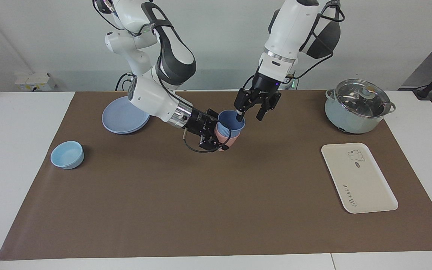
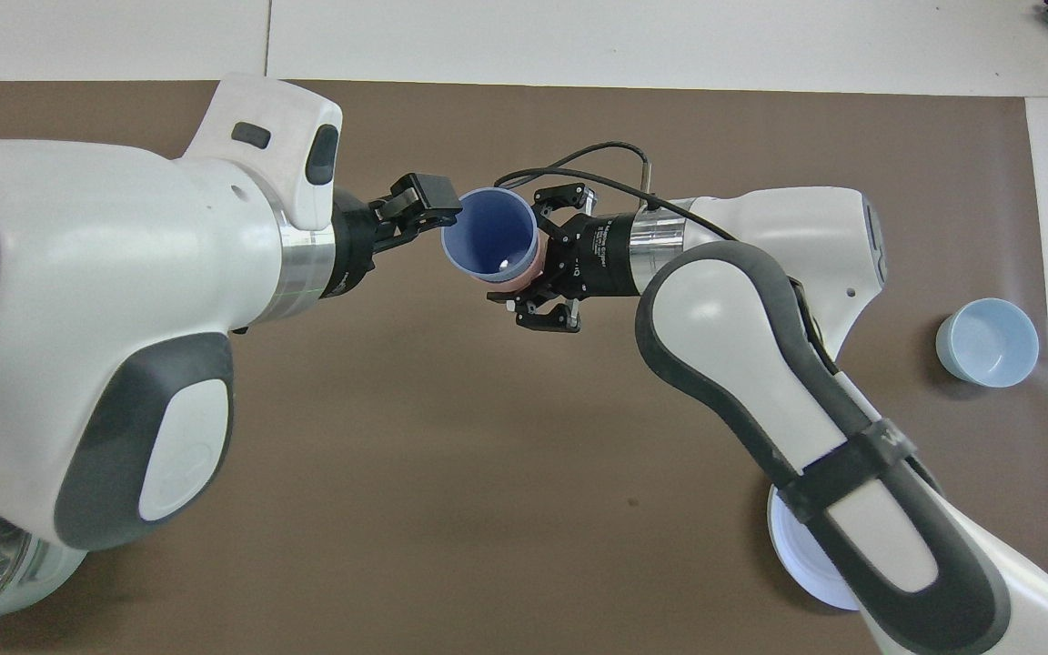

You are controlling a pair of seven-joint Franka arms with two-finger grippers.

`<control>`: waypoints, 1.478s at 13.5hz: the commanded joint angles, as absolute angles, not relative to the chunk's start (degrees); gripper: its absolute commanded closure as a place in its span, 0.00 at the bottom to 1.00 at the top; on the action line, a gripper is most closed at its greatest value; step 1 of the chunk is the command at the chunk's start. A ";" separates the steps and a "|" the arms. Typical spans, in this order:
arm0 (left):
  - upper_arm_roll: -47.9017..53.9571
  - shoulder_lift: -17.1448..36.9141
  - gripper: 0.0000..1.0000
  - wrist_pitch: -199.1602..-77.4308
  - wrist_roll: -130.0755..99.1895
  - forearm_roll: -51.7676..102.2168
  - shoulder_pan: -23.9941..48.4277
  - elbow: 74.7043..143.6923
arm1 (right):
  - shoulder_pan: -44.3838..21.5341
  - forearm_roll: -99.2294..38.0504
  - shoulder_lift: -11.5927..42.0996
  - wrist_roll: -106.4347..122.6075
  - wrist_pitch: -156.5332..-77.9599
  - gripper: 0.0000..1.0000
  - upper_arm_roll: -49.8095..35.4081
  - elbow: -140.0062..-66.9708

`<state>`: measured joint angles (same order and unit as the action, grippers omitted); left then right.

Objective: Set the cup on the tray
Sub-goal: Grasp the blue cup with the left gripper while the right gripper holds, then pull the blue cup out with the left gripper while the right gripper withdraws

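The blue cup sits inside a pink cup, and both are up in the air over the middle of the brown mat. The right pincer comes in from the side and pinches the pink cup, holding the two cups tilted a little. The left pincer comes down from above. One of its fingers dips inside the blue cup at the rim, and the other finger hangs outside, apart from the cup. So the left pincer is spread wide and is not squeezing the cup.

The tray lies flat on the mat toward the left arm's end of the tabletop, well apart from the cups. It has a little bear drawn on it. A pot with a glass lid stands nearer to the robots than the tray.

Toward the right arm's end, a round blue plate lies on the mat. A light blue bowl sits farther from the robots than the plate.
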<state>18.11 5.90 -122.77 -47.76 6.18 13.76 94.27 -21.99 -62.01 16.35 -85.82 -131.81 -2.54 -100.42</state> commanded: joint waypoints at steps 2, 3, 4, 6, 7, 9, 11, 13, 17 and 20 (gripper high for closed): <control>17.40 8.70 0.92 -124.37 -52.73 0.88 17.23 92.99 | -22.06 -63.46 16.00 -86.04 -133.15 1.00 -2.64 -100.55; 17.32 8.88 1.00 -123.67 -52.82 0.88 17.23 92.12 | -22.06 -63.37 16.00 -86.04 -133.15 1.00 -2.64 -100.55; 17.31 9.66 1.00 -122.18 -52.82 0.79 17.23 90.20 | -22.06 -63.20 16.00 -86.04 -133.15 1.00 -2.55 -100.55; 17.23 10.89 1.00 -117.61 -52.82 0.62 17.14 86.76 | -21.97 -63.02 16.00 -86.04 -133.15 1.00 -2.55 -100.55; 17.14 10.99 1.00 -117.08 -52.82 0.53 17.05 86.31 | -21.97 -62.93 16.00 -85.96 -133.15 1.00 -2.55 -100.55; 16.96 10.99 1.00 -116.28 -52.91 0.61 17.05 86.13 | -21.97 -62.75 16.00 -85.96 -133.15 1.00 -2.55 -100.55; 16.79 10.81 1.00 -115.67 -54.22 0.70 16.61 85.35 | -21.62 -62.75 16.00 -85.87 -133.15 1.00 -2.55 -100.55; 16.53 10.28 1.00 -110.86 -54.32 1.05 16.35 81.67 | -20.83 -62.75 16.08 -86.13 -133.07 1.00 -2.37 -100.46; 16.26 9.15 1.00 -102.06 -53.53 1.41 12.50 76.64 | -19.26 -63.02 16.08 -86.31 -133.07 1.00 -2.02 -100.46; 16.35 8.35 1.00 -101.34 -51.61 1.41 6.97 76.82 | -15.22 -63.19 16.08 -86.22 -132.28 1.00 -2.02 -101.16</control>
